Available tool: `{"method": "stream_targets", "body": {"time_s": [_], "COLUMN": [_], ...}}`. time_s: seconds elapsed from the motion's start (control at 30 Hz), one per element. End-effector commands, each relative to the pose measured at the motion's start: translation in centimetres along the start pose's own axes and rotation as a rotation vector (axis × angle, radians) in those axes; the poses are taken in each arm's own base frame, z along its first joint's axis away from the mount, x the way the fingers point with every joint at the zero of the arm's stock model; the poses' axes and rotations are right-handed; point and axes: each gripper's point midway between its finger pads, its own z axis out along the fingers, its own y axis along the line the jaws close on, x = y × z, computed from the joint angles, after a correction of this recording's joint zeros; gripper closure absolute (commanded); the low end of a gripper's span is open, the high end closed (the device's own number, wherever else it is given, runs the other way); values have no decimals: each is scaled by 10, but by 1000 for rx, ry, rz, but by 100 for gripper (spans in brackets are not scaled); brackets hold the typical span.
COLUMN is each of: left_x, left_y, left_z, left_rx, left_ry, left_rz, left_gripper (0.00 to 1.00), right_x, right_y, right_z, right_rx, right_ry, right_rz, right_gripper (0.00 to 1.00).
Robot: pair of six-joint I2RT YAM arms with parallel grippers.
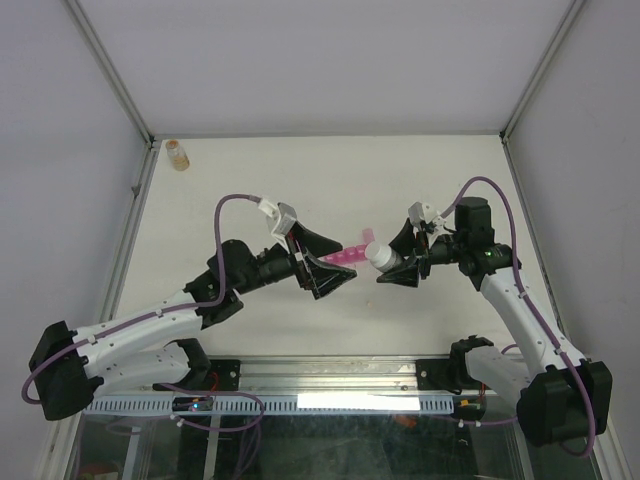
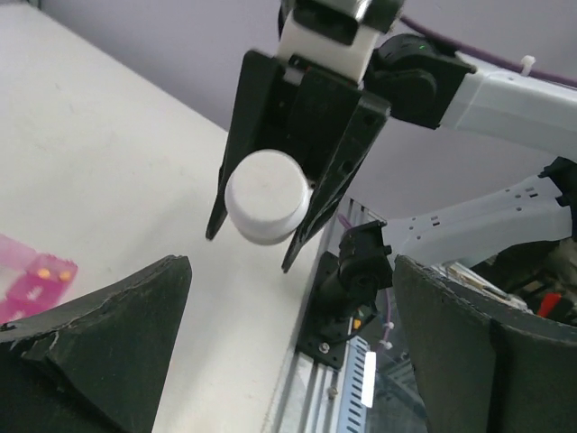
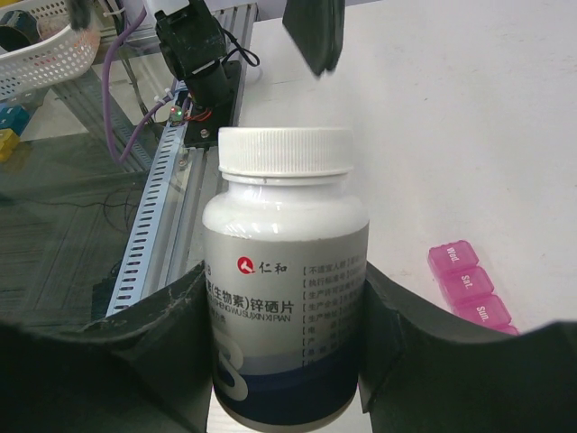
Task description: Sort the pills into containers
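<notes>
The pink pill-organiser strip lies on the table between the two arms. It also shows at the left edge of the left wrist view and in the right wrist view, the lid at one end open, the others down. Two tiny yellowish specks show in it in the left wrist view; I cannot tell if they are pills. My left gripper is open and empty, just left of the strip. My right gripper is shut on a white-capped bottle, cap on, held above the table and pointing at the left gripper.
A small amber bottle stands at the far left corner of the table. The metal rail and arm bases run along the near edge. A white basket sits off the table. Walls close in the left, right and far sides.
</notes>
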Motion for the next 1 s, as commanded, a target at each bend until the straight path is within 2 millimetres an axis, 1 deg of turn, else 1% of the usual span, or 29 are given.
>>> {"method": "stream_targets", "body": {"time_s": [0.0, 0.1, 0.2, 0.27, 0.4, 0.5, 0.57, 0.67, 0.77, 0.97], "left_x": [-16, -16, -8, -3, -6, -18, -22, -26, -25, -22], "left_y": [-6, 6, 18, 20, 16, -1, -6, -4, 1, 6], "left_z": [3, 8, 13, 16, 19, 20, 17, 18, 22, 42], "left_rx": [7, -87, -208, -241, -223, -115, -72, -71, -112, -168], "left_ry": [-103, -92, -52, -34, -43, -118, -159, -159, -129, -39], "left_rz": [-173, -194, -163, -153, -161, -163, -184, -214, -223, -252], "left_gripper": [4, 7, 9, 9, 8, 2, 1, 1, 1, 6], "right_x": [-16, -16, -16, -16, -15, -15, -15, -15, -14, -14], "right_y": [-5, -5, -5, -6, -6, -6, -6, -6, -7, -6], "right_z": [-2, -2, -2, -2, -3, -2, -2, -2, -2, -2], "right_rx": [10, 12, 14, 16, 16, 15, 14, 13, 14, 14], "right_ry": [-13, -12, -11, -10, -9, -9, -10, -10, -9, -8], "right_rz": [-81, -80, -82, -82, -80, -79, -79, -79, -77, -78], "right_gripper": [100, 100, 100, 100, 100, 100, 100, 100, 100, 100]}}
